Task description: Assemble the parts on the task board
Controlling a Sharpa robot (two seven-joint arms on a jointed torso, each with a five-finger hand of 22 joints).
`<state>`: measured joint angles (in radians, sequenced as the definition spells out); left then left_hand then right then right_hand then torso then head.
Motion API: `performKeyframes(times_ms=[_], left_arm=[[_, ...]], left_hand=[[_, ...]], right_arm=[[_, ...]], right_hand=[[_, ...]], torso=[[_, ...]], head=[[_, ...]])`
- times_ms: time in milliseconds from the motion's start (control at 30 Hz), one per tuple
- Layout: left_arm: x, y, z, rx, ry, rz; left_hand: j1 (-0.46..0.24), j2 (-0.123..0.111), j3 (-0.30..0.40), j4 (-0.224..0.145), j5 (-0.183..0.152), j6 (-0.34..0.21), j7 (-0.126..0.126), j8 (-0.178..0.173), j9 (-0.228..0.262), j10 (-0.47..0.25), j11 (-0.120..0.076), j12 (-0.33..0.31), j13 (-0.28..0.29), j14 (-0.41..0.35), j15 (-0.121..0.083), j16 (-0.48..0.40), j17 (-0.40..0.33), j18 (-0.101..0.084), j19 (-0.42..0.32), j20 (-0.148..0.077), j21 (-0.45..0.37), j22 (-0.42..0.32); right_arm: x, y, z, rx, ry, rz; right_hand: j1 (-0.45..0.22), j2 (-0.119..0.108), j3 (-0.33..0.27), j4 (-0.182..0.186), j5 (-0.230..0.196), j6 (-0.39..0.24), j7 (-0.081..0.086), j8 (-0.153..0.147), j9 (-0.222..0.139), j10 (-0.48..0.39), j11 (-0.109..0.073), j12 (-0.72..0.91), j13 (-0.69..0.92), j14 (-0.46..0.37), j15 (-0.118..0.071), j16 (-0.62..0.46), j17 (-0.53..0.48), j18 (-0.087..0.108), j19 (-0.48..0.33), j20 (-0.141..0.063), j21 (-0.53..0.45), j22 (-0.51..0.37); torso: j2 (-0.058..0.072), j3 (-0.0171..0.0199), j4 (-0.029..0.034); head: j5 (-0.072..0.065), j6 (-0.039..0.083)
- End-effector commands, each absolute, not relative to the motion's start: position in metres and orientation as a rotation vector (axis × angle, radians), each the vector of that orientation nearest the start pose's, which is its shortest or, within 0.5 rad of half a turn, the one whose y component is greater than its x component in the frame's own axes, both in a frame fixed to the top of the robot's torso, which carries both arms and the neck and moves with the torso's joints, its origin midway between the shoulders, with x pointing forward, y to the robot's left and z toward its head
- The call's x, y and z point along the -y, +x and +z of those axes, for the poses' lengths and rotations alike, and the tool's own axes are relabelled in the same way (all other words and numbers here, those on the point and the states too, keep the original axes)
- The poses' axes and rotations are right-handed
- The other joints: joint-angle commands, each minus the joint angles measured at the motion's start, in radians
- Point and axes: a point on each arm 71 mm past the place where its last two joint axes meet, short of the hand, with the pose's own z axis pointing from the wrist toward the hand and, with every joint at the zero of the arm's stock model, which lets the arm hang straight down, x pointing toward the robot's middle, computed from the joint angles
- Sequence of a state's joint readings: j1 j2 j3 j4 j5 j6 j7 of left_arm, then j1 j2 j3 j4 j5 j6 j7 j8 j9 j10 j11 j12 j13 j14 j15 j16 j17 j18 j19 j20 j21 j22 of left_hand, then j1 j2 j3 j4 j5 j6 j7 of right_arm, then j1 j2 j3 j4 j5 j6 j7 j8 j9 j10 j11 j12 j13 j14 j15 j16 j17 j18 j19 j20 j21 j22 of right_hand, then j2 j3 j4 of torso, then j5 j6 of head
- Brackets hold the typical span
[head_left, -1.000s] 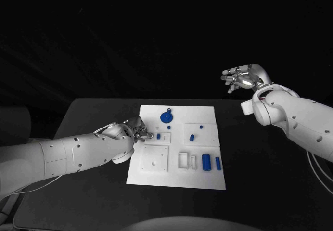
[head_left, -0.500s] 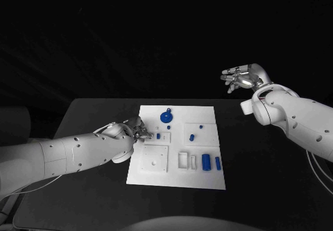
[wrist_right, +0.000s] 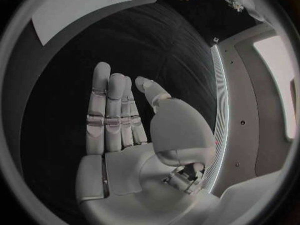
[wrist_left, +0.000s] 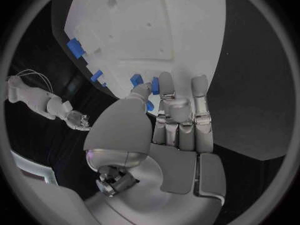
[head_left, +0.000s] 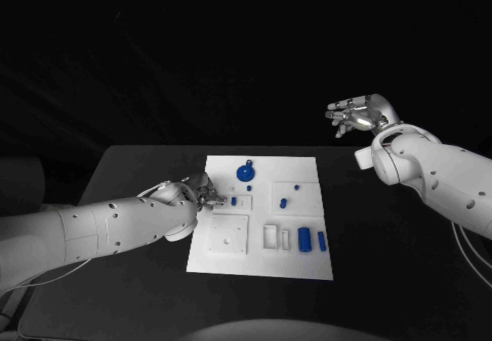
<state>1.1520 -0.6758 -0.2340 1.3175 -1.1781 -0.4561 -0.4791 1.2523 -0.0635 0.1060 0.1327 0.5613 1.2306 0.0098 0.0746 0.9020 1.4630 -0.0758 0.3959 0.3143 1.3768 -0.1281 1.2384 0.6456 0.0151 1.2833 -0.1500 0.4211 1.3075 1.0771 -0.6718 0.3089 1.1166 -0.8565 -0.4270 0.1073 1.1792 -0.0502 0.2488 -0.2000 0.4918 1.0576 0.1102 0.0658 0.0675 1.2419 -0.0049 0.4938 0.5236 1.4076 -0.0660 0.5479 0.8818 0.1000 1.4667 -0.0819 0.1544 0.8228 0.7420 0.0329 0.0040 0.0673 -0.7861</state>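
**Task board with blue parts, assembly only partly done**

The task board (head_left: pixel 262 213), a white plate, lies in the middle of the black table (head_left: pixel 123 170). On it, a round blue part (head_left: pixel 246 172) sits at about 12 o'clock, small blue pegs (head_left: pixel 284 203) stand near the centre, and two longer blue parts (head_left: pixel 306 239) lie at about 4 o'clock beside empty white recesses (head_left: pixel 271 236). A square plate (head_left: pixel 229 232) at 8 o'clock looks unfilled. Judging by this, several parts remain to be seated.

The left hand (head_left: pixel 195 193) hovers at the board's 9 o'clock edge; its fingers (wrist_left: pixel 166 87) reach toward a small blue part (wrist_left: pixel 155 85), but whether they grip it cannot be told. The right hand (head_left: pixel 359 115) is raised well away at 2 o'clock, fingers (wrist_right: pixel 106 105) bent, close together and holding nothing.
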Motion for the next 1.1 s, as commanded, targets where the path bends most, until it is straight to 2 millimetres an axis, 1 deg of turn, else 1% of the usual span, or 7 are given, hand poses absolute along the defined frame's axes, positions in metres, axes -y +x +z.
performKeyframes(times_ms=[33, 167, 267, 467, 667, 933, 1100], left_arm=[[-0.2045, 0.4788, -0.3033, -1.995, -0.339, -0.302], [-0.2047, 0.4789, -0.3030, -1.990, -0.341, -0.303], [-0.2049, 0.4789, -0.3028, -1.988, -0.342, -0.304], [-0.2053, 0.4792, -0.3026, -1.983, -0.343, -0.305], [-0.2054, 0.4793, -0.3024, -1.981, -0.343, -0.307], [-0.2062, 0.4799, -0.3022, -1.975, -0.346, -0.307], [-0.2069, 0.4805, -0.3022, -1.971, -0.349, -0.305]], left_hand=[[0.002, -0.012, -0.003, 0.008, 0.001, 0.047, -0.043, -0.005, -0.001, 0.041, -0.006, 0.004, 0.001, 0.000, -0.004, -0.003, -0.001, -0.006, 0.005, 0.000, -0.006, 0.017], [0.005, -0.017, -0.009, 0.022, 0.002, 0.048, -0.043, -0.005, -0.003, 0.041, -0.006, 0.004, 0.001, 0.000, -0.004, -0.004, -0.002, -0.006, 0.006, -0.001, -0.007, 0.018], [0.004, -0.019, -0.012, 0.027, 0.002, 0.049, -0.044, -0.005, -0.003, 0.041, -0.007, 0.004, 0.001, 0.000, -0.004, -0.005, -0.002, -0.006, 0.006, -0.001, -0.008, 0.018], [0.005, -0.027, -0.023, 0.049, 0.001, 0.050, -0.044, -0.005, -0.004, 0.041, -0.007, 0.004, 0.002, 0.000, -0.005, -0.006, -0.003, -0.007, 0.006, -0.001, -0.010, 0.017], [-0.002, -0.033, -0.036, 0.069, -0.003, 0.053, -0.045, -0.005, -0.004, 0.041, -0.007, 0.005, 0.003, 0.000, -0.005, -0.006, -0.004, -0.007, 0.008, -0.001, -0.011, 0.017], [-0.012, -0.040, -0.049, 0.090, -0.011, 0.055, -0.045, -0.005, -0.004, 0.040, -0.007, 0.006, 0.004, 0.000, -0.005, -0.009, -0.009, -0.008, 0.008, -0.001, -0.012, 0.017], [-0.016, -0.048, -0.059, 0.111, -0.017, 0.057, -0.045, -0.005, -0.004, 0.040, -0.006, 0.005, 0.005, -0.001, -0.004, -0.011, -0.011, -0.008, 0.009, -0.001, -0.015, 0.017]], right_arm=[[0.2627, 0.5684, -0.1579, -1.352, 0.660, 0.930], [0.2628, 0.5685, -0.1579, -1.351, 0.660, 0.930], [0.2630, 0.5685, -0.1579, -1.351, 0.660, 0.929], [0.2632, 0.5685, -0.1579, -1.351, 0.660, 0.929], [0.2633, 0.5685, -0.1580, -1.351, 0.660, 0.928], [0.2635, 0.5686, -0.1582, -1.350, 0.661, 0.927], [0.2636, 0.5687, -0.1583, -1.350, 0.662, 0.926]], right_hand=[[0.000, -0.006, 0.000, 0.006, 0.005, -0.007, 0.001, -0.003, -0.001, -0.003, 0.001, 0.002, 0.002, 0.009, 0.001, -0.002, 0.001, -0.007, 0.024, -0.003, 0.006, -0.002], [0.000, -0.006, 0.000, 0.006, 0.005, -0.007, 0.001, -0.003, -0.001, -0.003, 0.001, 0.002, 0.002, 0.009, 0.001, -0.002, 0.001, -0.007, 0.024, -0.003, 0.006, -0.002], [0.000, -0.006, 0.000, 0.006, 0.005, -0.007, 0.001, -0.003, -0.001, -0.003, 0.001, 0.002, 0.002, 0.009, 0.001, -0.002, 0.001, -0.007, 0.024, -0.003, 0.006, -0.002], [0.000, -0.006, 0.000, 0.006, 0.005, -0.007, 0.001, -0.003, -0.001, -0.003, 0.001, 0.002, 0.002, 0.009, 0.001, -0.002, 0.001, -0.007, 0.024, -0.003, 0.006, -0.002], [0.000, -0.006, 0.000, 0.006, 0.005, -0.007, 0.001, -0.003, -0.001, -0.003, 0.001, 0.002, 0.002, 0.009, 0.001, -0.002, 0.001, -0.007, 0.024, -0.003, 0.006, -0.002], [0.000, -0.006, 0.000, 0.007, 0.005, -0.008, 0.001, -0.003, -0.001, -0.003, 0.001, 0.001, 0.002, 0.009, 0.001, -0.002, 0.001, -0.007, 0.024, -0.003, 0.006, -0.002], [0.002, -0.009, 0.000, 0.011, 0.006, -0.010, 0.001, -0.004, -0.001, -0.004, 0.002, 0.001, 0.001, 0.009, 0.001, -0.003, 0.001, -0.007, 0.025, -0.003, 0.008, -0.006]], torso=[[0.000, 0.0000, 0.0000], [0.000, 0.0006, -0.0002], [0.000, 0.0003, 0.0001], [0.000, 0.0007, -0.0001], [0.000, -0.0002, 0.0006], [0.000, -0.0001, 0.0002], [0.000, 0.0001, 0.0003]], head=[[0.000, -0.001], [0.000, 0.000], [-0.001, 0.000], [-0.001, 0.000], [-0.001, -0.001], [-0.001, 0.000], [-0.001, -0.001]])
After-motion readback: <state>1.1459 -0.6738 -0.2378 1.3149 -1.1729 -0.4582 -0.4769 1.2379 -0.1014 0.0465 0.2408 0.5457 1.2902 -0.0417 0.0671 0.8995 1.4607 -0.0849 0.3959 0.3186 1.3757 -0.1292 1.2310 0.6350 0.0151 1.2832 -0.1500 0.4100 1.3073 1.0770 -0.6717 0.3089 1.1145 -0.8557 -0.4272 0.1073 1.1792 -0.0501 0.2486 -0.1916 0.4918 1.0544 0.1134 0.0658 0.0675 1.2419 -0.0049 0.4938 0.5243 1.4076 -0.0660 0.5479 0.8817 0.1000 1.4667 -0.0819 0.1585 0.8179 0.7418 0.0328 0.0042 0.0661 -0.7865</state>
